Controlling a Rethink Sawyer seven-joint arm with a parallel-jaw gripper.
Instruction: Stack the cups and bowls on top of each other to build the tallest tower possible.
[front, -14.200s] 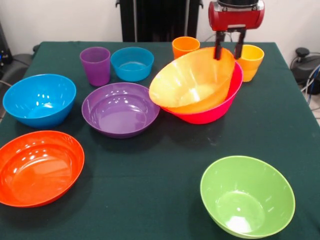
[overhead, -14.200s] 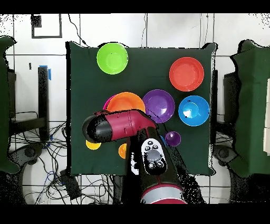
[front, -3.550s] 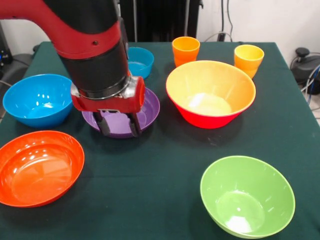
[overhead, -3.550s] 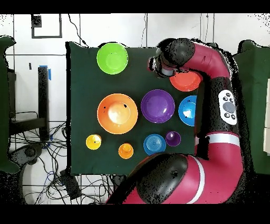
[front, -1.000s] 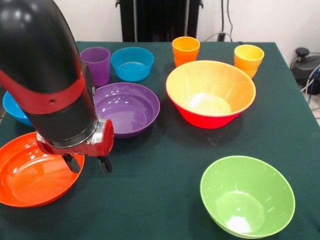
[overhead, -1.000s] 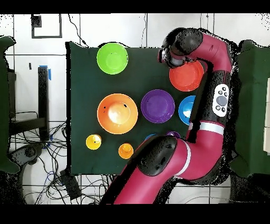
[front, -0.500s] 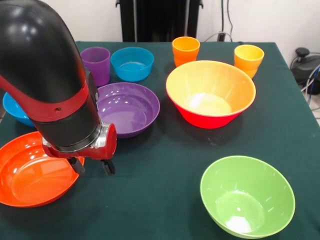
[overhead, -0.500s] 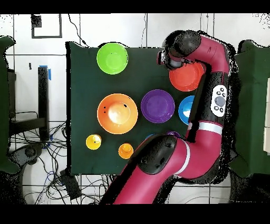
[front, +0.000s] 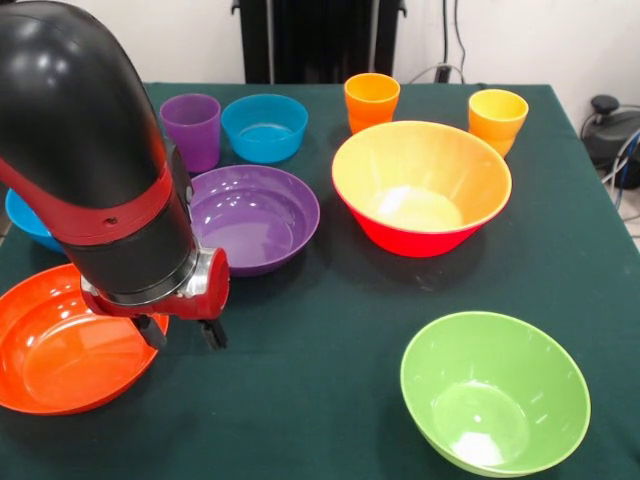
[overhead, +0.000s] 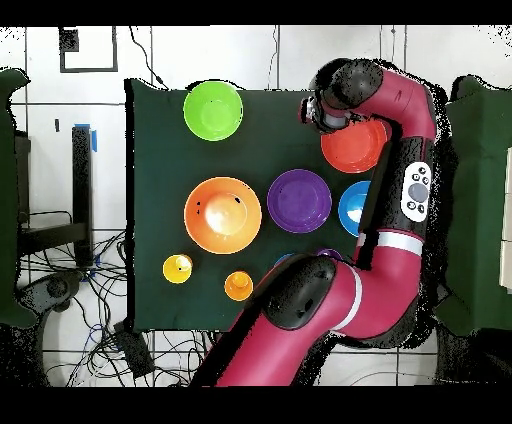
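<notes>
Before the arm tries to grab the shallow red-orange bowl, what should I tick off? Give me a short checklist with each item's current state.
1. Gripper at the red-orange bowl: ok, it hangs at the rim nearest the table's middle.
2. Fingers apart enough for the rim: ok, both tips show with a gap.
3. One finger inside the rim, one outside: cannot tell; the arm hides the rim there.
4. Bowl empty and upright: ok.
5. Tower ready: ok, the orange bowl sits level in the pink bowl.
6. Path to the tower: not ok, the purple bowl lies between, so lift high.
</notes>
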